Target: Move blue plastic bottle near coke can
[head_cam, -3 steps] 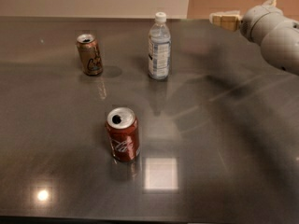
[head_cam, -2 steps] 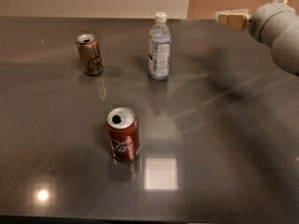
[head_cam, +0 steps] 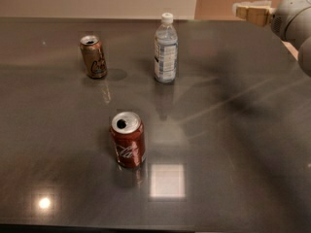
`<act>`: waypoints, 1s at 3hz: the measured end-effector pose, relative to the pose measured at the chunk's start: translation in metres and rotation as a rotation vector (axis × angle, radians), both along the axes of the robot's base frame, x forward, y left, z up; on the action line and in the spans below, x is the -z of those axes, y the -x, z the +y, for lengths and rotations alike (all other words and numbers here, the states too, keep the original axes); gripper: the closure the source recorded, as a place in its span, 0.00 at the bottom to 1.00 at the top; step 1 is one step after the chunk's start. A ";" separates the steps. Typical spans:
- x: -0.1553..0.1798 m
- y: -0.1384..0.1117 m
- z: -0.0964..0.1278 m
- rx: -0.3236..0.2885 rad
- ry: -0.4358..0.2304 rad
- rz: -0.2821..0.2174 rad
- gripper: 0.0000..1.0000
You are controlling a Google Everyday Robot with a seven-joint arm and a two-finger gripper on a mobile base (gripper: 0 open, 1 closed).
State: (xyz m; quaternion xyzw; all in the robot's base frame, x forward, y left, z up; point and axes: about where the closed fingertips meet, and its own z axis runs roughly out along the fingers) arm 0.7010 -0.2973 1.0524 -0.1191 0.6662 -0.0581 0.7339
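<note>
The blue plastic bottle (head_cam: 165,49), clear with a white cap and blue-white label, stands upright at the back middle of the dark table. The coke can (head_cam: 128,139), red with white script and a silver top, stands upright nearer the front, left of centre. My gripper (head_cam: 249,10) is at the top right, raised above the table's far right edge, well to the right of the bottle and touching nothing. It holds nothing.
A brownish-gold can (head_cam: 93,56) with dark script stands at the back left. The grey arm (head_cam: 295,18) fills the top right corner. The dark glossy table (head_cam: 233,144) shows light reflections at the front.
The gripper and arm have moved to the right and slightly up, away from the bottle. The bottle and both cans have not moved.
</note>
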 end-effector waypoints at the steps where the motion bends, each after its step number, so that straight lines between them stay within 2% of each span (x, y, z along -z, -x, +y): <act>1: -0.020 0.016 0.002 -0.009 -0.004 -0.034 0.00; 2: -0.062 0.038 0.014 -0.041 0.009 -0.110 0.00; 3: -0.062 0.038 0.014 -0.042 0.009 -0.110 0.00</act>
